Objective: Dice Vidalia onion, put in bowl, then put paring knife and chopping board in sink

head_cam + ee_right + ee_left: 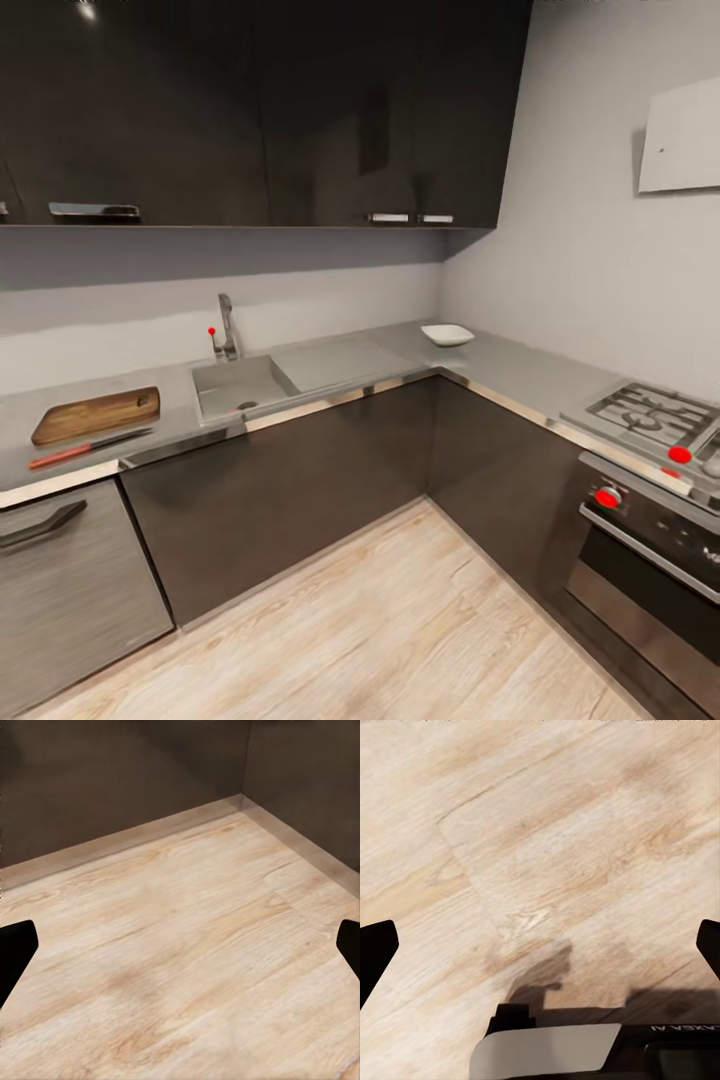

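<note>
Head view: brown chopping board with slot at 9 o'clock on grey table, red-handled paring knife beside it; sink centre; white bowl at 1 o'clock. Wrist views: left claw and right claw spread wide over wooden floor

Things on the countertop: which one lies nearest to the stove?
The white bowl, in the countertop's corner right of the sink; chopping board and paring knife lie far left.

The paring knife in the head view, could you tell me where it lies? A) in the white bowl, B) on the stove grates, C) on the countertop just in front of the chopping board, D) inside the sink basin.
C: the red-handled paring knife lies flat on the countertop along the near edge of the chopping board, left of the sink.
</note>
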Robot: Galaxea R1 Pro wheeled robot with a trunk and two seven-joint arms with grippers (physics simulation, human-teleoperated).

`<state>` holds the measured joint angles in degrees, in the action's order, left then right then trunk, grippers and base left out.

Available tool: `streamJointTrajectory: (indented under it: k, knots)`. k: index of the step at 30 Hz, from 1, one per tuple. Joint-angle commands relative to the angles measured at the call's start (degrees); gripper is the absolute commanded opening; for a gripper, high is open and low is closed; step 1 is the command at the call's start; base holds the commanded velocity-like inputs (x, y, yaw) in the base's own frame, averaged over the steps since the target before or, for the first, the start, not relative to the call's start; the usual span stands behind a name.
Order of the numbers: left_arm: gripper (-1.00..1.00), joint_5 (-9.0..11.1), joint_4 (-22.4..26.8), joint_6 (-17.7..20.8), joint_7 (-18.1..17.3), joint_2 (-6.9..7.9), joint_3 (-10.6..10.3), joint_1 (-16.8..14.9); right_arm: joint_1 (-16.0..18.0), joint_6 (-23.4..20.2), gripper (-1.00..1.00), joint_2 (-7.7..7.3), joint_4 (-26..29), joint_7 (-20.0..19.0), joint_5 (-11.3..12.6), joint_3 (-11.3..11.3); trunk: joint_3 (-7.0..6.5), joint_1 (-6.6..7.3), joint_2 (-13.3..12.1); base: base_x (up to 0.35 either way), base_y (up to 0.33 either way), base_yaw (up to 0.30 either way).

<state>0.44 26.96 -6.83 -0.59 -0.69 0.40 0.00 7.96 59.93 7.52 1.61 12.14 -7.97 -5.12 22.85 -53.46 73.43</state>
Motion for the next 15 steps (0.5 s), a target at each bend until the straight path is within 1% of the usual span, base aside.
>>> streamJointTrajectory:
  k: [1,15]
  knots:
    - [1.00,0.1,0.0,-0.1,-0.1,-0.01,0.0,0.0,0.0,0.1,1.00,-0.01,0.0,0.6,-0.2,-0.4,-0.13,0.23,-0.4,0.000,0.000,0.000]
    - [1.00,0.1,0.0,-0.1,0.0,-0.01,0.0,0.0,0.0,0.1,1.00,0.10,-0.1,0.6,-0.3,-0.6,-2.64,3.30,-6.0,0.000,0.000,0.000]
